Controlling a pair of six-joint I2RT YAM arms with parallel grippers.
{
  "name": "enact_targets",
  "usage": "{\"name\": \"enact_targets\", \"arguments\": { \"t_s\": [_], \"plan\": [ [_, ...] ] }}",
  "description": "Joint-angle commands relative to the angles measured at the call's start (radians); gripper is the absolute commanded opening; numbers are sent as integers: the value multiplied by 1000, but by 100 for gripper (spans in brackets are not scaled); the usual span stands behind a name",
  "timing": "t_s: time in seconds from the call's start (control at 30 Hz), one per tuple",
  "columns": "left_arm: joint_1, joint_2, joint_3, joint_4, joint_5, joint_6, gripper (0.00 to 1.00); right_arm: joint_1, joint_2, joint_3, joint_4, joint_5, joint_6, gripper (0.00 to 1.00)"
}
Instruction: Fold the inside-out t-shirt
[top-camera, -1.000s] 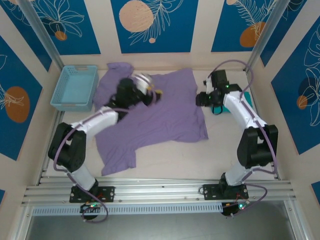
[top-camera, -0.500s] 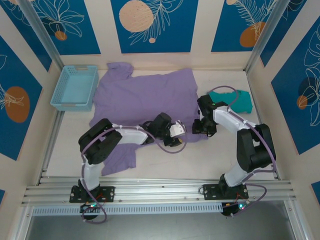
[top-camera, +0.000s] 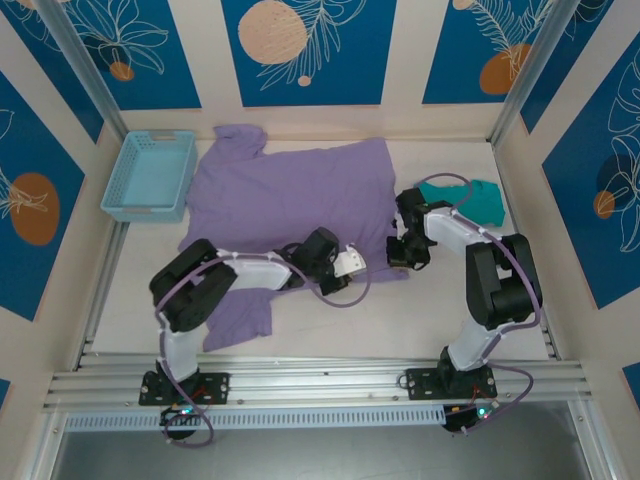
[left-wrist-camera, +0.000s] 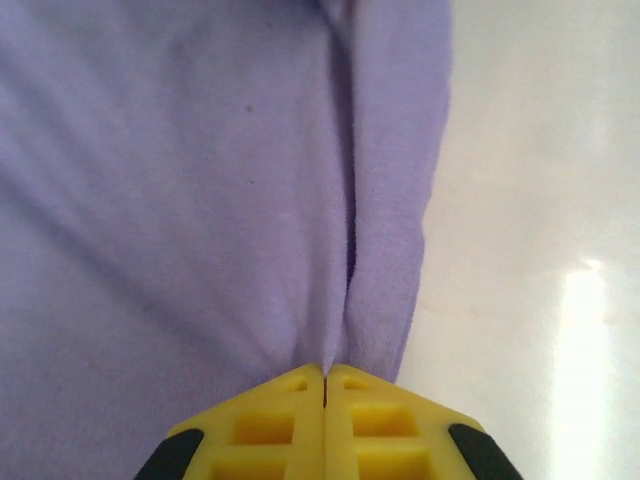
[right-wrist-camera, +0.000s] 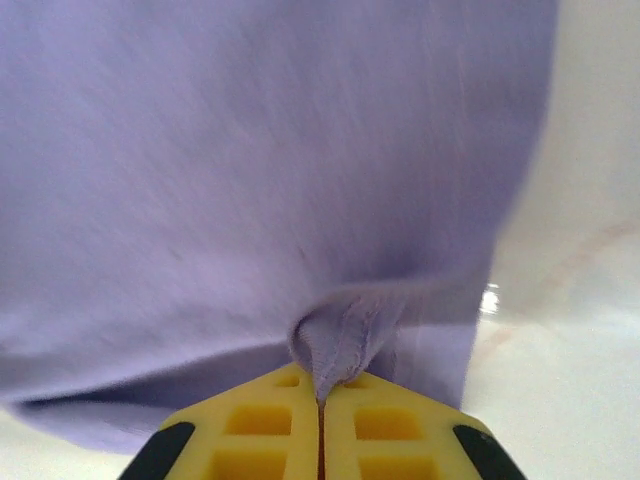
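The t-shirt (top-camera: 290, 195) lies spread flat on the worktop (top-camera: 330, 330), starting right beside the basket (top-camera: 150, 175) and reaching well away from it. A teal garment (top-camera: 480, 200) lies beyond the shirt's far end from the basket.

The left fingers (left-wrist-camera: 300, 405) are clenched on a thin ridge of purple cloth at the shirt's near edge. The right fingers (right-wrist-camera: 295, 405) are clenched on a small bunch of cloth at the near corner farthest from the basket. The two grips sit close together on one border. Most likely this is so the edge can be lifted as one straight line and carried over the body of the shirt for a fold. Taking only the rim leaves the rest lying flat.

The shirt's long axis runs away from the basket. Both sleeves sit at the basket end, so the neck seems to point toward the basket and the hem away from it.
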Motion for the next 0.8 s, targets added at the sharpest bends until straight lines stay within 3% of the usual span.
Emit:
{"name": "enact_targets", "arguments": {
  "t_s": [0.0,0.1,0.23,0.47,0.77],
  "plan": [
    [35,-128,-74,-97,115,-101,1,9,33,59,63,-302,-15,7],
    [67,-174,-144,-83,165,-150,0,13,126,122,70,-367,-14,9],
    [103,-171,-164,-72,202,-196,0,14,191,206,8,-260,-44,15],
    [134,-145,-156,-45,258,-235,0,21,28,84,22,-110,-96,39],
    [139,-131,-138,-49,273,-237,0,106,-78,-42,90,12,-139,47]
  ]
}}
